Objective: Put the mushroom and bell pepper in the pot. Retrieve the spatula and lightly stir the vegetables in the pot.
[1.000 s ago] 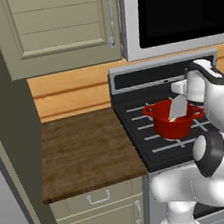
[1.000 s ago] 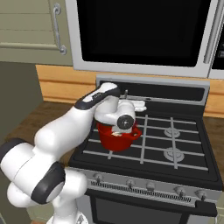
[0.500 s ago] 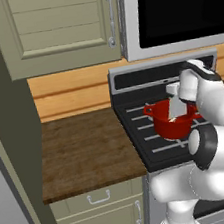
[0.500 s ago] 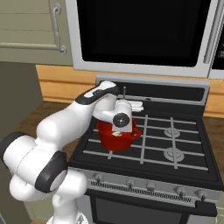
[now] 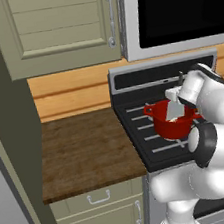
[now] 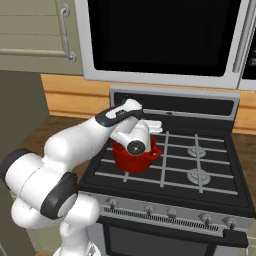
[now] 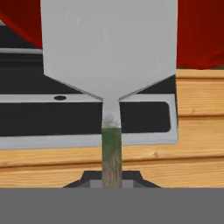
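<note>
White-grey spatula (image 7: 109, 48) sticks out from the pincer (image 5: 174, 94), blade over the pot (image 5: 172, 123).

The pot (image 5: 172, 123) is a glossy, solid red against the black stove top (image 6: 200, 165) with its pale grey grate lines. The spatula (image 7: 109, 48) has a flat, light grey blade, and its handle runs from grey through mossy green to brown. The counter (image 5: 87, 153) is dark brown with a wood grain, the wall strip (image 5: 71, 92) behind it warm orange wood, and the cabinets (image 5: 57, 28) a muted olive cream. The arm (image 6: 75, 145) is white with dark joints.
</note>
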